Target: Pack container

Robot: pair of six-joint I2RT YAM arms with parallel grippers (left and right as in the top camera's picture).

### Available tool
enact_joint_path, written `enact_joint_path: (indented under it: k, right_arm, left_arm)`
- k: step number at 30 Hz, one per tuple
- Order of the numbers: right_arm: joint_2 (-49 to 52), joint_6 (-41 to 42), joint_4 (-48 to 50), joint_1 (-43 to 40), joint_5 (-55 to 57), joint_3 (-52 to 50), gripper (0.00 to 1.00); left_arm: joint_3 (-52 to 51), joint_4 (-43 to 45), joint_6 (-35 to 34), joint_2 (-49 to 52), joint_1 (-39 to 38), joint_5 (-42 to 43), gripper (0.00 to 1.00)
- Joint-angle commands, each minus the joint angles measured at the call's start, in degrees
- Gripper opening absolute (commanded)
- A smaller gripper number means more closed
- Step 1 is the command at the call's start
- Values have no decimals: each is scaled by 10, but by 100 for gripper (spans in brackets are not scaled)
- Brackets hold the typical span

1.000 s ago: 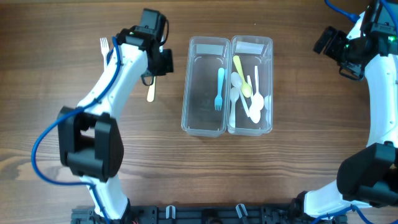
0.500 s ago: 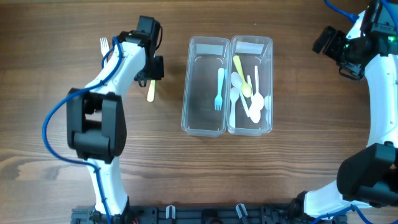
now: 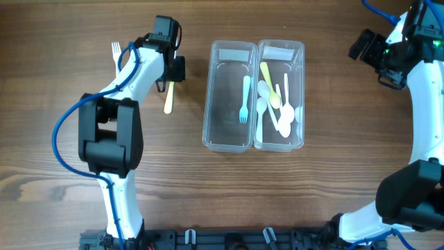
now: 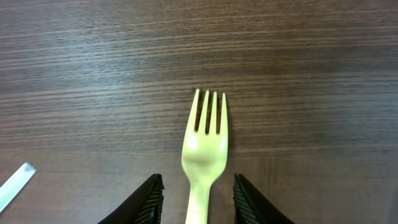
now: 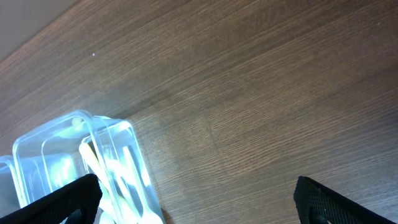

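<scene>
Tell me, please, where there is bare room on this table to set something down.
The table is bare between the container and the right arm, and in front of the container. Left of it is crowded: left gripper, yellow fork, white fork. The right compartment is full of spoons.

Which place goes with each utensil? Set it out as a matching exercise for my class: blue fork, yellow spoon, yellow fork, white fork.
Things:
1 blue fork
2 yellow spoon
3 yellow fork
4 white fork

Places:
A on the table beside the left arm, away from the container
B among the white spoons
C alone in the other compartment
D on the table between the left gripper fingers

Pairs: 1-C, 2-B, 3-D, 4-A
</scene>
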Motion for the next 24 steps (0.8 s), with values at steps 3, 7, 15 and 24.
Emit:
enact_joint_path:
  k: [3, 7, 15, 24]
  right_arm:
    - [5, 2, 0, 1, -11, 5, 100]
    - [5, 3, 0, 1, -11, 5, 100]
    - [5, 2, 0, 1, -11, 5, 100]
    - [5, 2, 0, 1, -11, 5, 100]
  left_arm:
    - [-1, 17, 14, 25, -1, 15, 38]
    - [-1, 19, 32, 28, -1, 15, 38]
    - [-1, 15, 43, 53, -1, 15, 41]
    - [-1, 2, 43, 65, -2, 15, 23]
